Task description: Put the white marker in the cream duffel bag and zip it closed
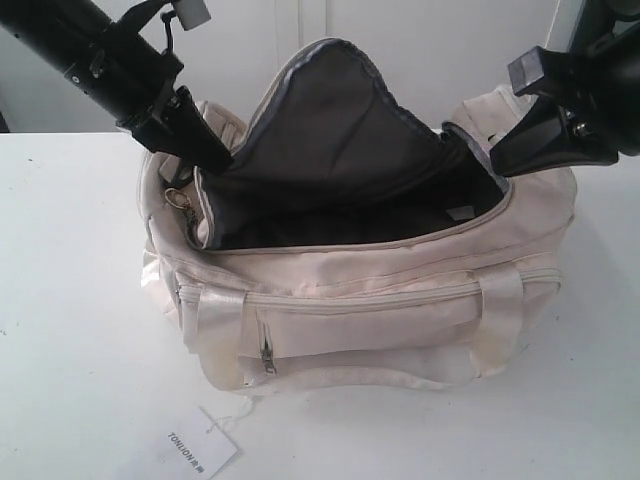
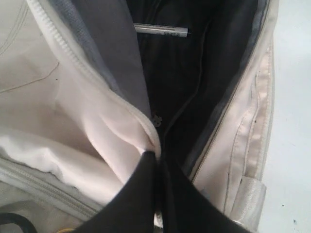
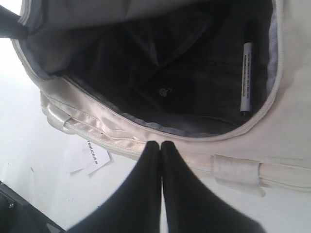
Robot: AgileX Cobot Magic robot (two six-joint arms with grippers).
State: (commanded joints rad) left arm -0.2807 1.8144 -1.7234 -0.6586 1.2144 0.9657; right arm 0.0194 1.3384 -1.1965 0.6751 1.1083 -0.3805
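Exterior and wrist views. The cream duffel bag (image 1: 400, 300) is sitting on a white table (image 1: 80, 300) with its top zipper undone. Its curved top flap (image 1: 330, 130) is standing up and back, showing the dark grey lining.

The left gripper (image 1: 215, 160) is reaching in from the upper left of the exterior view. Its pincer is narrowed to a pinch on the cream edge of the flap, near the end of the zipper track. In the left wrist view the black fingertips (image 2: 146, 167) are meeting on a fold of that fabric.

The right gripper (image 1: 497, 165) is hanging at the bag's right end. Its two fingers (image 3: 148, 160) are pressing together with nothing between them, just over the rim of the opening. Whether they are touching the fabric cannot be told.

The white marker (image 3: 246, 77) is lying inside the bag on the dark lining, close to the inner wall. Its black cap is pointing toward the back of the bag. It is showing in both wrist views (image 2: 160, 30) and is hidden in the exterior view.

A gold ring pull (image 1: 177, 198) is dangling at the bag's left end, just below the left gripper. The front pocket zipper (image 1: 266, 350) is lying shut. A white paper tag (image 1: 200, 447) printed TONLION is resting on the table in front of the bag, tied to it by a thin thread
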